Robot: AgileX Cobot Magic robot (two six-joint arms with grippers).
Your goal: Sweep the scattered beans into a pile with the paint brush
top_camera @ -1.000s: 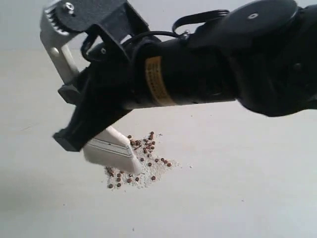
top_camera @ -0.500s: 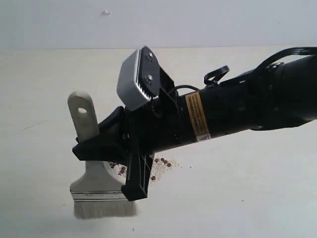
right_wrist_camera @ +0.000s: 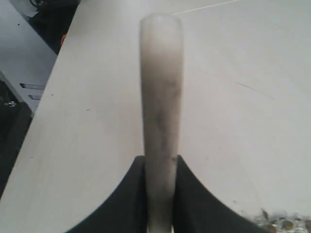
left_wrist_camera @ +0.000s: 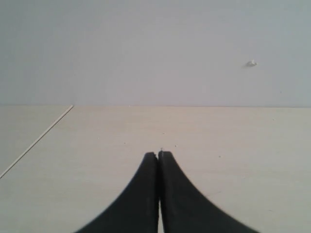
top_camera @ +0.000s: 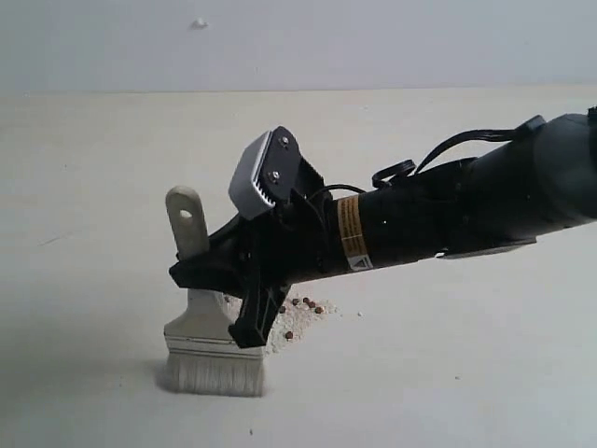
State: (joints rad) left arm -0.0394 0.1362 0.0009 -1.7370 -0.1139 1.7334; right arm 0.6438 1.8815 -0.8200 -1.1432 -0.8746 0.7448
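Observation:
My right gripper [top_camera: 216,273] reaches across from the right and is shut on the paint brush [top_camera: 201,336], clamping its pale handle. The brush stands nearly upright, holed handle end [top_camera: 187,219] up, silver ferrule [top_camera: 213,347] low, off-white bristles [top_camera: 215,375] touching the table. The beans [top_camera: 303,306], tiny reddish-brown pellets among whitish crumbs, lie just right of the brush, partly hidden behind the gripper. In the right wrist view the handle [right_wrist_camera: 161,97] runs between my fingers, gripper [right_wrist_camera: 160,160], with a few beans [right_wrist_camera: 284,224] at the frame's corner. My left gripper [left_wrist_camera: 158,154] is shut and empty over bare table.
The pale table [top_camera: 448,373] spreads around the pile. In the right wrist view the table's edge [right_wrist_camera: 43,97] drops off to a darker floor area with clutter [right_wrist_camera: 29,63]. A grey wall [top_camera: 373,42] rises behind the table.
The right arm swung from lying over the pile to holding the brush upright left of the beans. Since half a second ago it shifted slightly right and lower; the bristles now rest on the table.

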